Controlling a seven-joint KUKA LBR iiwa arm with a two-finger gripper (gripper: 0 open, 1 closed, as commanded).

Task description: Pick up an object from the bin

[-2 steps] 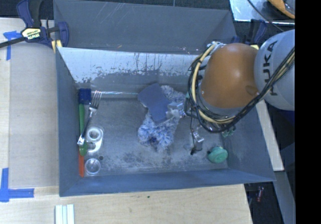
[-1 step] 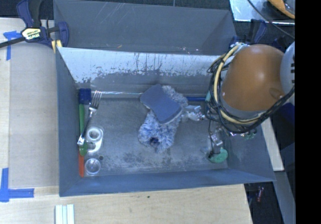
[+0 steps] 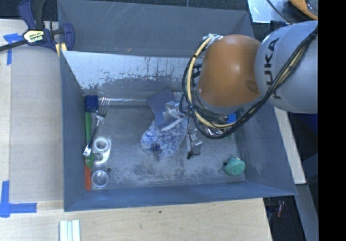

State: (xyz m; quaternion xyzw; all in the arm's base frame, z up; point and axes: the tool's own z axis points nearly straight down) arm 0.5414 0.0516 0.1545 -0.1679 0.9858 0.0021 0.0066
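Gripper [image 3: 190, 145] seen low at frame centre, just right of blue-white crumpled cloth [image 3: 162, 141]; likely placed there for grasp. Open or closed: cannot be told. Green lump [image 3: 234, 167] noted lower right, fork [image 3: 100, 109] and brush [image 3: 88, 126] at left.

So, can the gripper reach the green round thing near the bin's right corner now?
Probably yes. The green round thing lies alone on bare floor with nothing over it, and the gripper hangs nearby. The sloping wall next to it may crowd the approach.
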